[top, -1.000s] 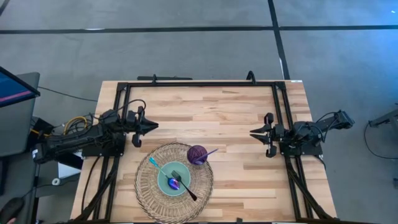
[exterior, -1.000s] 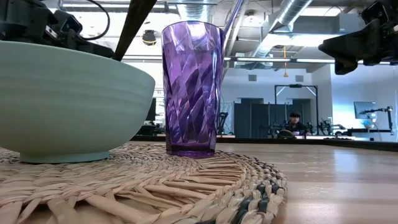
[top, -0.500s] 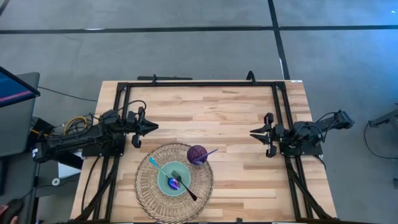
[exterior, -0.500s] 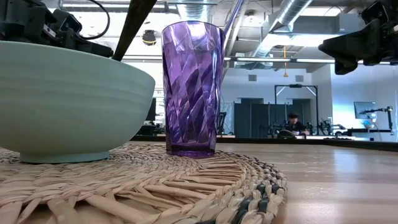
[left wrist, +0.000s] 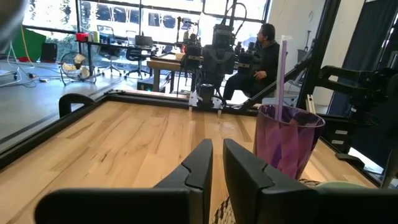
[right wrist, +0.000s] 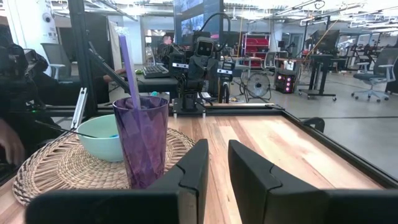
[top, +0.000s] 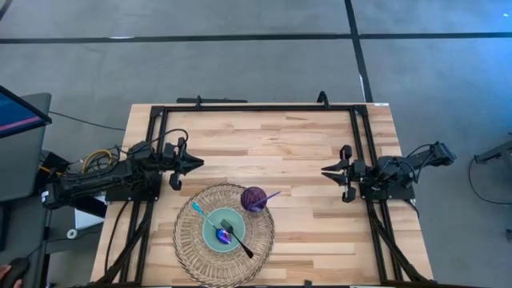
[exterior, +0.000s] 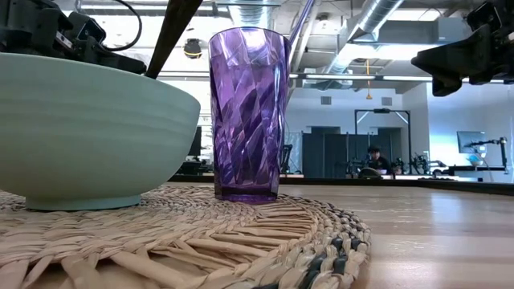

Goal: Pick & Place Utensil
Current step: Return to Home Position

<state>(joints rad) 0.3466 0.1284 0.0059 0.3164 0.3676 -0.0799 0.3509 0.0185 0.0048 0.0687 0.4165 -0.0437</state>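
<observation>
A round woven placemat (top: 186, 240) lies near the table's near edge. On it stand a mint-green bowl (top: 213, 230) and a purple faceted cup (top: 254, 198). A purple straw-like utensil (right wrist: 129, 68) leans in the cup. A teal-handled utensil (top: 199, 212) and a black fork (top: 241, 244) rest in the bowl with their handles over its rim. My left gripper (top: 198, 162) hovers shut to the left of and beyond the mat. My right gripper (top: 326, 170) hovers slightly open to the right of the cup. Both point at the table's middle.
A black frame rail (top: 256, 107) runs round the wooden table top. Bare wood lies between the two grippers and beyond the mat. In the low view the bowl (exterior: 88, 128) and cup (exterior: 247, 112) stand close in front. A person (exterior: 376, 158) sits in the room behind.
</observation>
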